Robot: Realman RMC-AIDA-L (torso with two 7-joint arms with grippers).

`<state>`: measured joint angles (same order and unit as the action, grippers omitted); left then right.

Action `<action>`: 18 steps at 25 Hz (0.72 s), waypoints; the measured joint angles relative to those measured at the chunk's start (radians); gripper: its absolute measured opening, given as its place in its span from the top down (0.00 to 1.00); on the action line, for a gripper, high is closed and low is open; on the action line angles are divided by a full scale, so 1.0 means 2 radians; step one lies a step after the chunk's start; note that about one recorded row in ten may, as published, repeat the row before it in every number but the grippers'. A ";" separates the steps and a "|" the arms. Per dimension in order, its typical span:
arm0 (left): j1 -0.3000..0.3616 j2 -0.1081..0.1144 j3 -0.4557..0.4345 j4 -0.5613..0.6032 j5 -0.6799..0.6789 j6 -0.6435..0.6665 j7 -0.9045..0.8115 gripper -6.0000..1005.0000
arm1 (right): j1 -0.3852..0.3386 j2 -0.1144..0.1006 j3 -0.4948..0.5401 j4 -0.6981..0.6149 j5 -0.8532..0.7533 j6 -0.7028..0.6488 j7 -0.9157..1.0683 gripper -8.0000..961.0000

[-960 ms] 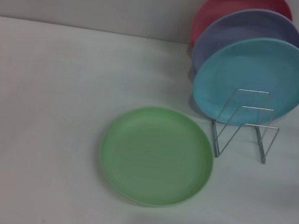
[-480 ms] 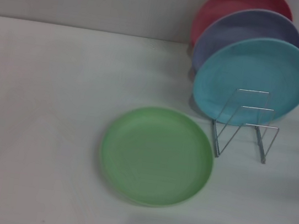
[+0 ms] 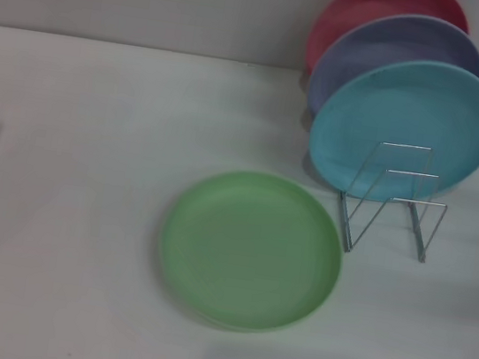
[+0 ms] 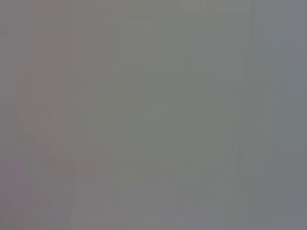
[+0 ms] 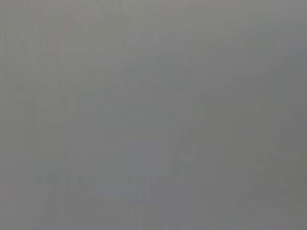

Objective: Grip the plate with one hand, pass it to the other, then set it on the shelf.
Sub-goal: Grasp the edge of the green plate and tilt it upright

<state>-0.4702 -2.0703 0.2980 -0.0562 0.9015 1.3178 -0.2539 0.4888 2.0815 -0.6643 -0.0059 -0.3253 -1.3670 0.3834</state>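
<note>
Plate point(image 3: 251, 251), light green, lies flat on the white worktop point(image 3: 74, 210) near its front edge, about midway across. Neither pincer appears in any view, so their state cannot be told; both wrist views show only flat grey. Just beside the plate toward the right edge stands the wire shelf point(image 3: 394, 201), holding a turquoise plate point(image 3: 405, 122), a lavender plate point(image 3: 392, 45) and a red plate point(image 3: 371, 3) upright toward the back edge.

Red plate point(image 3: 371, 6) cut off at top edge, mostly behind lavender plate point(image 3: 400, 50)
</note>
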 joint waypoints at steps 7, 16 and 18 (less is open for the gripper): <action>-0.007 0.003 0.066 0.073 0.055 -0.026 -0.154 0.28 | 0.000 0.000 0.000 0.000 0.000 0.006 0.000 0.37; 0.027 0.004 0.248 0.298 0.121 -0.066 -0.454 0.28 | 0.001 0.000 -0.001 0.001 0.000 0.008 0.000 0.36; 0.035 0.004 0.268 0.322 0.127 -0.068 -0.476 0.28 | 0.001 0.000 -0.001 0.001 0.000 0.009 0.000 0.36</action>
<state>-0.4006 -2.0614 0.8333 0.5875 1.1554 1.1814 -1.2069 0.4905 2.0816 -0.6658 -0.0046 -0.3252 -1.3500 0.3834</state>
